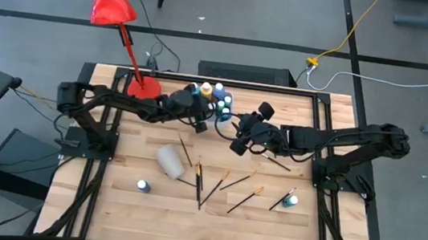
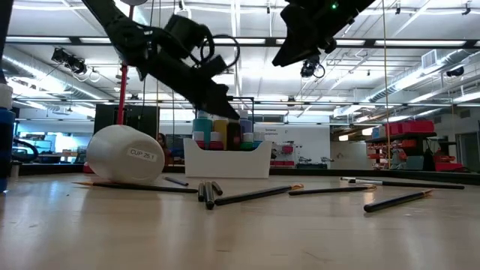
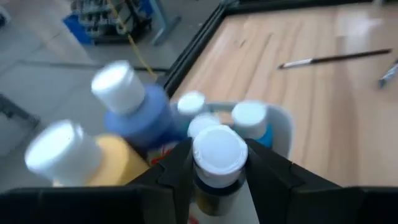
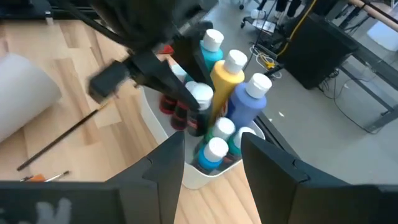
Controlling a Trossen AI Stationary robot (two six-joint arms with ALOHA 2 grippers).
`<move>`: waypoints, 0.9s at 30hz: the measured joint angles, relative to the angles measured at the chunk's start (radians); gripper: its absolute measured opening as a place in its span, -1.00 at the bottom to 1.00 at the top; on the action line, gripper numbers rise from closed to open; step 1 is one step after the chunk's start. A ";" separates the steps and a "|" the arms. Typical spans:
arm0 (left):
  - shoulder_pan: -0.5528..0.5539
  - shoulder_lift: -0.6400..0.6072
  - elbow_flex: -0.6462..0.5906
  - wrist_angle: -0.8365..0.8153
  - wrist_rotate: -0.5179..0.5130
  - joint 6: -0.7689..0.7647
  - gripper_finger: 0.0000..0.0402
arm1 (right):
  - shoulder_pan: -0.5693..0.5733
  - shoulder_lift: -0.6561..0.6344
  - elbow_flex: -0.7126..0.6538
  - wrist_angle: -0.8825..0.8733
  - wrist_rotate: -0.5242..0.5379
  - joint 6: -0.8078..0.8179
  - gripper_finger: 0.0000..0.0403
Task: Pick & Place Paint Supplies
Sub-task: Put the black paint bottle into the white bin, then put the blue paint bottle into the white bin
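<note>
The left arm reaches from the left side toward the table's far middle, its left gripper (image 3: 217, 171) angled down with jaws opening at a white-capped paint bottle (image 3: 217, 155). The right arm stretches in from the right, its right gripper (image 4: 211, 162) held high just beside, jaws apart and holding nothing.

I see the white plastic caddy (image 1: 217, 104) packed with bottles and hemmed by both grippers; open wooden tabletop (image 1: 120, 198) lies beyond the scattered brushes (image 1: 199, 183).
</note>
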 joint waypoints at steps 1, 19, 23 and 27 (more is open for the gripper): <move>0.003 0.015 0.000 0.005 -0.002 -0.004 -0.34 | 0.000 0.000 0.000 -0.003 0.001 0.000 -0.18; 0.035 0.065 -0.001 -0.041 -0.075 -0.030 -0.11 | 0.000 0.000 0.000 -0.007 -0.003 -0.001 -0.18; 0.046 0.065 -0.001 -0.044 -0.071 -0.040 -0.08 | 0.000 0.000 0.000 -0.007 -0.003 -0.001 -0.18; 0.049 0.065 -0.001 -0.045 -0.071 -0.041 -0.07 | 0.000 0.000 0.000 -0.007 -0.004 -0.001 -0.18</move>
